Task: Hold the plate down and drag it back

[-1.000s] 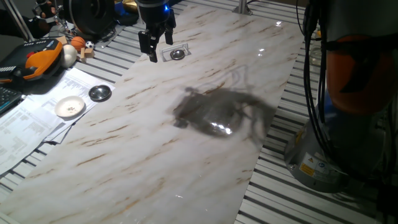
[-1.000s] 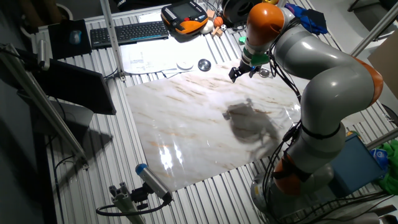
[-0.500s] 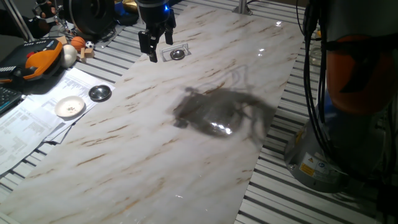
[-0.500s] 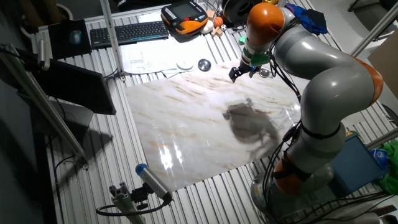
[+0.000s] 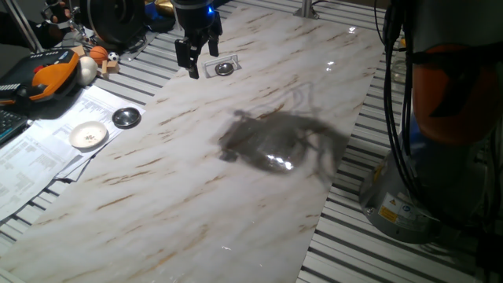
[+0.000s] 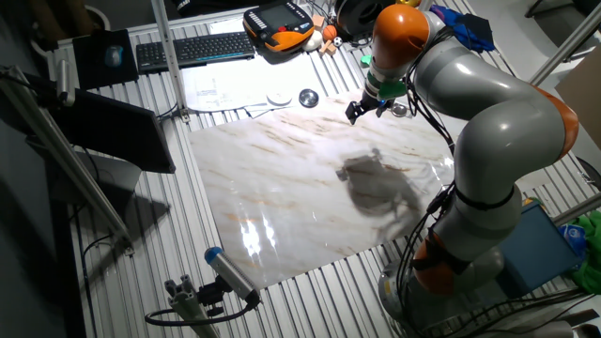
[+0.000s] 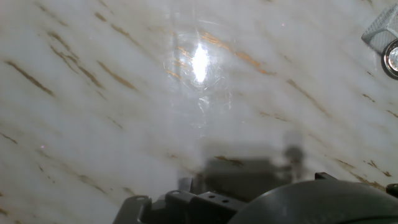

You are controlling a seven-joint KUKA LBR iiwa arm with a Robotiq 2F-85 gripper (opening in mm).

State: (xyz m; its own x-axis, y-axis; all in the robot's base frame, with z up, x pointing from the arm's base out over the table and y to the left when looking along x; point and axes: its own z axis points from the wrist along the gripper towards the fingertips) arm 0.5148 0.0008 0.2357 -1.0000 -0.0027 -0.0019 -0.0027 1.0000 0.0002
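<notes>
I see the hand above the far part of the marble bench, w/ nothing in it; its fingers seem wide open (I cannot tell exactly). The plate lies just beside it on a small clear square, approx. at the bench edge, not touched.

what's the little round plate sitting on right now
The plate rests on a small pale rectangular pad, which lies on the marble board. The gripper is beside it, not on it. What's beneath the pad is the marble.
</notes>
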